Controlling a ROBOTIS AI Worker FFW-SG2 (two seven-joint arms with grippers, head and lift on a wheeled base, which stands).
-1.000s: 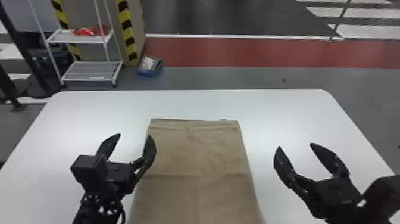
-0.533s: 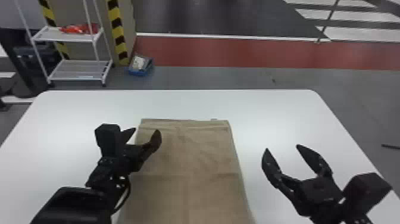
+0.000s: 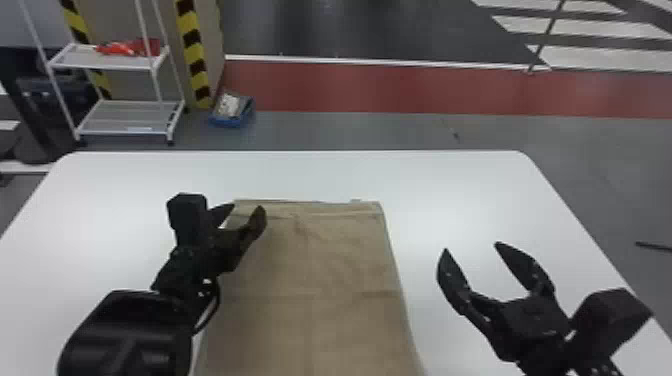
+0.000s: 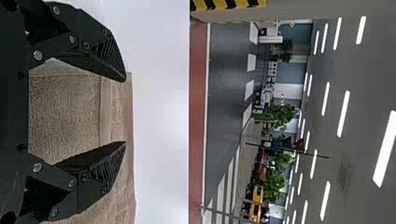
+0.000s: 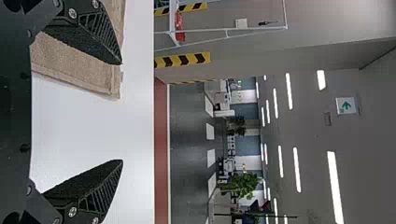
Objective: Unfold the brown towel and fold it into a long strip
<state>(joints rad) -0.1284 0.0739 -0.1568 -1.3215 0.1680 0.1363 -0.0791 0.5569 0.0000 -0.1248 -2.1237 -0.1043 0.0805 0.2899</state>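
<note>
Towel (image 3: 320, 260): lies flat and brown on the table, with faint creases across it (near end cut off by the head view's lower edge).
Left gripper (image 3: 246, 207): hovers at the towel's far left corner, fingers spread apart, pinching nothing (brown cloth seen between them in its wrist view).
Right gripper (image 3: 471, 247): hangs to the right of the towel, fingers spread wide, likewise pinching nothing.
Table (image 3: 465, 185): extends white and smooth beyond the towel's far edge and to both sides.
Rack (image 3: 127, 117): stands on the floor, beyond the towel and to its left.
</note>
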